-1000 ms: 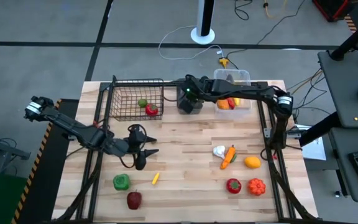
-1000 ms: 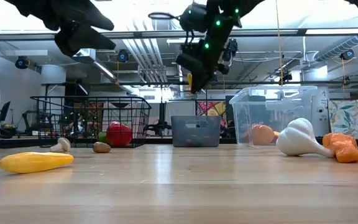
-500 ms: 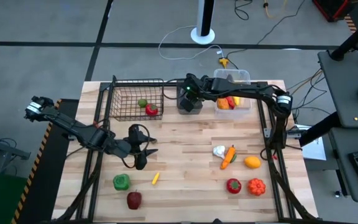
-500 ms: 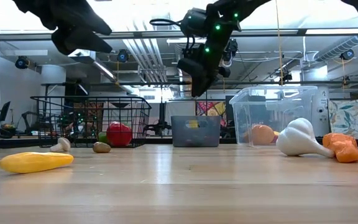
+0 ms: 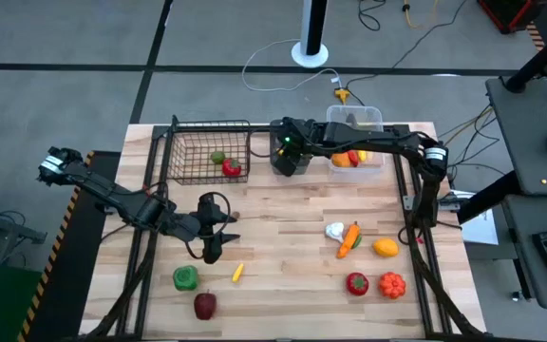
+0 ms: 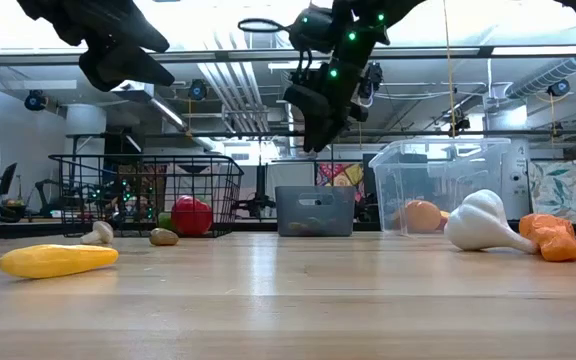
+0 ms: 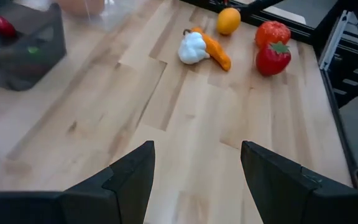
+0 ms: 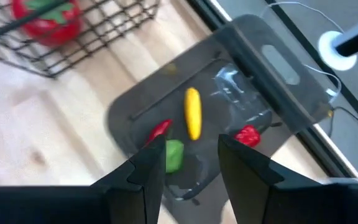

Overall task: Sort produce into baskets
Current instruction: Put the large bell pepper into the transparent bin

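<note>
We hold our right gripper (image 5: 288,152), fingers parted and empty, directly over the grey bin (image 8: 185,143), where the produce (image 8: 192,112) lies dropped. Our left gripper (image 5: 215,233), open, waits well away from it.

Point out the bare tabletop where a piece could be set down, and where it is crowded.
Free: the wide middle strip between the left gripper and the garlic, in front of the grey bin. Crowded: the right front corner round the carrot, and the left front by the green pepper and yellow piece.
</note>
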You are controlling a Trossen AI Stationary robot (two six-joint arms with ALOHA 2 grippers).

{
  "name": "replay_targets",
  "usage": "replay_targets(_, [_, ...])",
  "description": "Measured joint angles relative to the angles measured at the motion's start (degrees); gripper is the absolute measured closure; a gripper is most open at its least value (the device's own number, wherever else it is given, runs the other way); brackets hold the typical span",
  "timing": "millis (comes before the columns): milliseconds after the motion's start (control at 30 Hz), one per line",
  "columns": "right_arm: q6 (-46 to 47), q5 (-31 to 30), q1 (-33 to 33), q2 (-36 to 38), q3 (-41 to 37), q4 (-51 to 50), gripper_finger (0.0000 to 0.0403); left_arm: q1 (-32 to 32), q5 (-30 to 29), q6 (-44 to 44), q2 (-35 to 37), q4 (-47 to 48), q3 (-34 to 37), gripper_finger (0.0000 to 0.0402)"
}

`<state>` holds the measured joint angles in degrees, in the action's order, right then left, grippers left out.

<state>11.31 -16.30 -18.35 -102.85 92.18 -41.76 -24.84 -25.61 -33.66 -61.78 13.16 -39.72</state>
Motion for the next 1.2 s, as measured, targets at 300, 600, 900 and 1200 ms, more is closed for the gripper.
replay_targets(300, [-0.7,0.0,5.14,3.09,0.02,0.05,0.0264,-0.82,7.33,-6.45,0.02,0.6,0.0,0.019])
replay_targets(600, [-0.83,-0.2,8.96,4.27,0.02,0.05,0.0264,-4.79,17.1,-16.17,-0.44,10.35,-2.96,0.0209])
replay_targets(900, [-0.06,-0.2,10.18,4.27,0.02,0.04,0.0257,-12.84,18.91,-27.86,-8.64,47.1,-19.43,0.021])
replay_targets(1200, [0.19,-0.15,11.12,4.27,0.0,0.03,0.0254,-21.02,25.11,-32.48,-16.57,52.07,-21.5,0.021])
